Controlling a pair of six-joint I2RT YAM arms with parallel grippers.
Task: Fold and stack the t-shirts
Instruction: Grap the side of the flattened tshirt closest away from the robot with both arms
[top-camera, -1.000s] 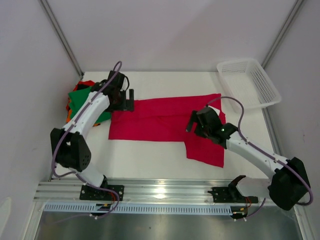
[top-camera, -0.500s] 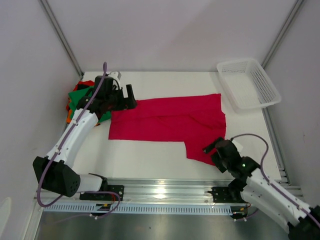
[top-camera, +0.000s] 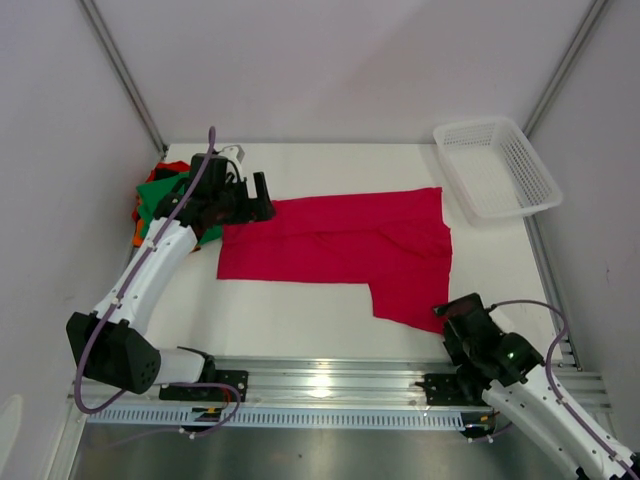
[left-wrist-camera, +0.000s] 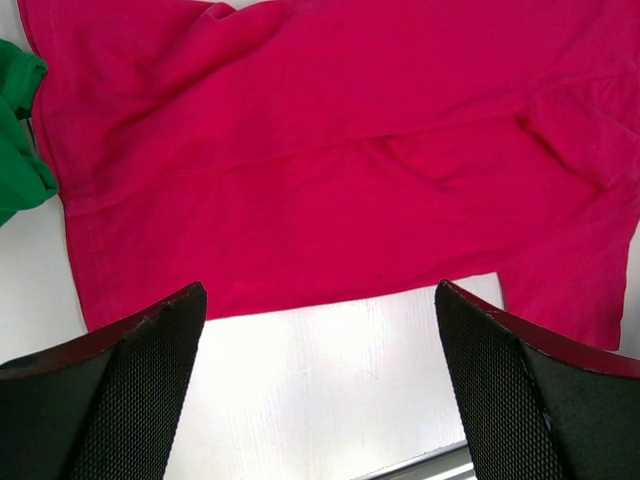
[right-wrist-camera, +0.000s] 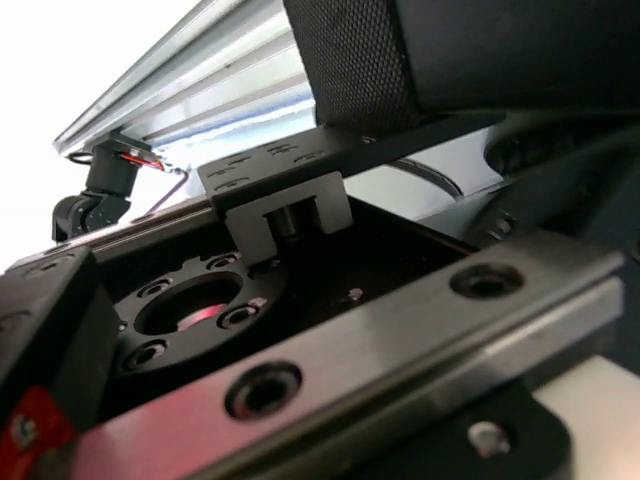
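A crimson t-shirt (top-camera: 340, 240) lies spread across the middle of the table, with a flap hanging toward the near right. My left gripper (top-camera: 262, 194) hovers at its far left edge, open and empty. In the left wrist view the shirt (left-wrist-camera: 330, 150) fills the top, and bare table shows between the two black fingers (left-wrist-camera: 120, 400). A pile of green, orange and red t-shirts (top-camera: 160, 195) sits at the far left; its green cloth (left-wrist-camera: 20, 150) touches the crimson one. My right gripper (top-camera: 458, 318) is drawn back by its base, with a finger over the shirt's near right corner and holding nothing; one finger pad (right-wrist-camera: 360, 60) shows.
A white mesh basket (top-camera: 497, 165) stands at the far right corner. The aluminium rail (top-camera: 320, 380) with both arm bases runs along the near edge; the right wrist view looks straight onto this rail (right-wrist-camera: 400, 330) and a mounting plate.
The right arm has pulled back from over the shirt's right side to the near edge by its base. The left gripper rose a little and tilted, staying wide open.
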